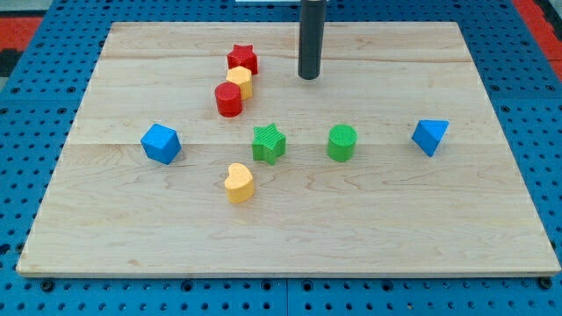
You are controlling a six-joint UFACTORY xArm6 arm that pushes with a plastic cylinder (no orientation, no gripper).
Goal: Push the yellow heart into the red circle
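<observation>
- Wooden plank board [492,219] seen lying on a blue perforated bench [536,105]; eight small coloured plastic blocks on it.
- Dark straight rod [311,35] coming down near the middle of the board's top edge; my tip [308,77] resting on bare wood, touching no block.
- No jaws fitted to this arm: nothing to release, clench or grasp, only a pushing tip.
- Task's mover, yellow heart-shaped block [238,183], found below the board's centre, toward the bottom edge, just below and to the view's left of the green star-shaped block [270,143]; apart from it.
- Task's goal, red round cylinder block [228,99], found in the upper half, left of centre, at the bottom of a tight diagonal cluster with a yellow rounded block [239,82] and a red star-shaped block [242,60] above it.
- Also noted: green round cylinder block [342,143] right of the green star; blue angular block [161,143] toward the left edge; blue wedge-like block [430,136] toward the right edge.
- Step judged: approach not yet made; tip well apart from the heart and on the wrong side of it.
- Next move judged to call for: travelling round to the bottom-edge side of the heart, skirting the green star, then pushing up and slightly to the view's left toward the red cylinder.
- Risk judged: clipping the green star on the way down.
</observation>
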